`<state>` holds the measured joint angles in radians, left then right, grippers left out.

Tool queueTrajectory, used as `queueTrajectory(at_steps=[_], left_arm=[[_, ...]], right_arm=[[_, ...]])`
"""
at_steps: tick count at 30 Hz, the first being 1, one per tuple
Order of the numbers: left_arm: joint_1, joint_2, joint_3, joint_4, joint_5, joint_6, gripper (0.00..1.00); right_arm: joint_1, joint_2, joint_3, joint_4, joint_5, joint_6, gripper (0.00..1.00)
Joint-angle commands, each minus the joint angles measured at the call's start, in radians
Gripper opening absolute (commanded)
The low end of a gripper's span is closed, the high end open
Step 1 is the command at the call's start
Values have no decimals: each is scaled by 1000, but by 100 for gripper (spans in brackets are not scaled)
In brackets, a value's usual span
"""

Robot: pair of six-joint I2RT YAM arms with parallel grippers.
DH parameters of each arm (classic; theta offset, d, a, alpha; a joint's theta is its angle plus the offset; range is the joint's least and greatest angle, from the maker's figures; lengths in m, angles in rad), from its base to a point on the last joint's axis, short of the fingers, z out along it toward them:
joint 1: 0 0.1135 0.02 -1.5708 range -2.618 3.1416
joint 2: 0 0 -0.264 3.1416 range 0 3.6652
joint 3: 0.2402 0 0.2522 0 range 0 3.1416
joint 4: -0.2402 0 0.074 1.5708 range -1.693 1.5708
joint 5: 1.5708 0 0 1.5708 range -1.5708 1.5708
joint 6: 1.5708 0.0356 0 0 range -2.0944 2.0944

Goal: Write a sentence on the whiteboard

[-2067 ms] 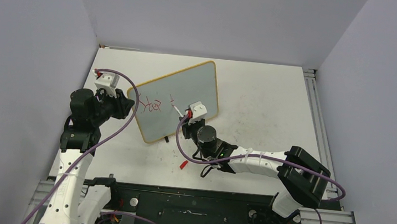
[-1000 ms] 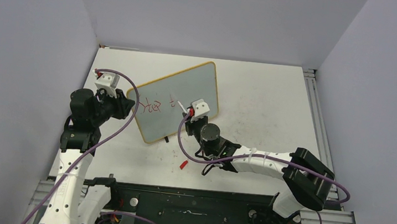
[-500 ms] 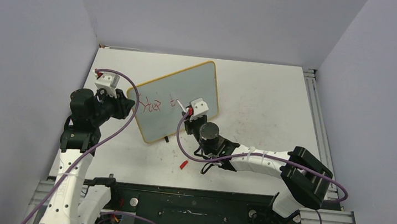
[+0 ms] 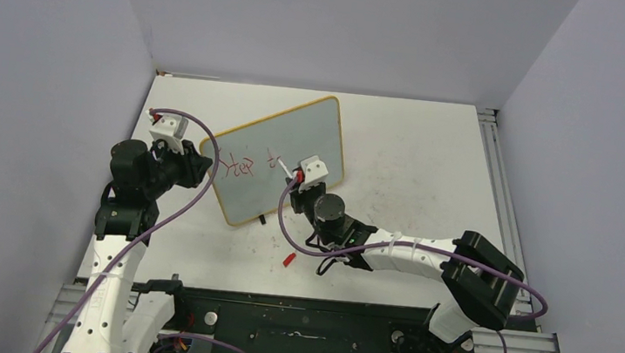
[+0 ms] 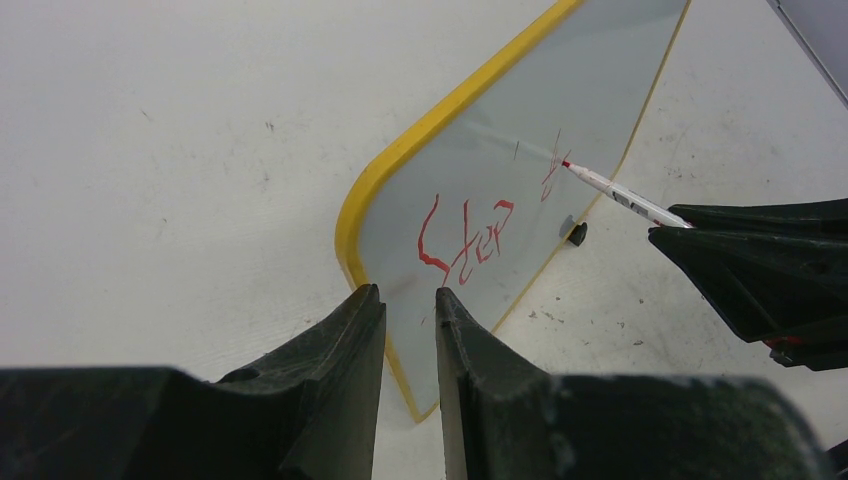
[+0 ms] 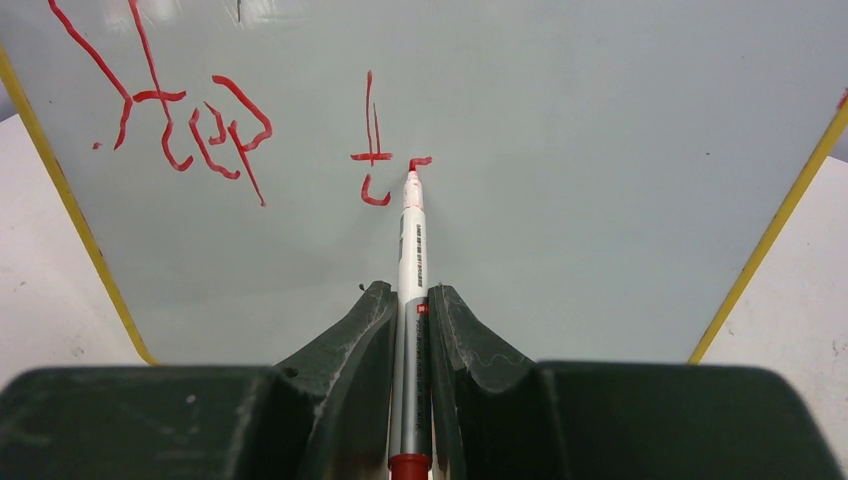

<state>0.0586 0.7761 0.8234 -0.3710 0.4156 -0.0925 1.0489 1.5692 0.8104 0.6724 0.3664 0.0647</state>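
One whiteboard point(image 4: 295, 140) stood propped at a tilt on the white surface point(image 4: 416, 161), left of centre, one black foot point(image 5: 575, 235) showing. The left pincer point(image 5: 410, 300) hovered empty and part open off its left edge. The right pincer point(image 6: 405, 295) grasped a single marker point(image 6: 412, 260) – red tip touching the board. The sentence point(image 6: 240, 130) so far counted one whole red word, "Step", then a "t" and a short fresh stroke at the tip. One small red piece point(image 4: 288, 259) – perhaps the cap – lay apart on the surface nearer the arms.
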Motion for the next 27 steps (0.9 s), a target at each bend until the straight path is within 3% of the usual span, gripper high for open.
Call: queueTrajectory(at_steps=[1,27], left_arm=[[0,-10,7,18,10,5,24],[0,-10,6,17,10,5,23]], right_arm=[[9,12,-17,29,11,18,5],[3,-3,25,35,51,-21,5]])
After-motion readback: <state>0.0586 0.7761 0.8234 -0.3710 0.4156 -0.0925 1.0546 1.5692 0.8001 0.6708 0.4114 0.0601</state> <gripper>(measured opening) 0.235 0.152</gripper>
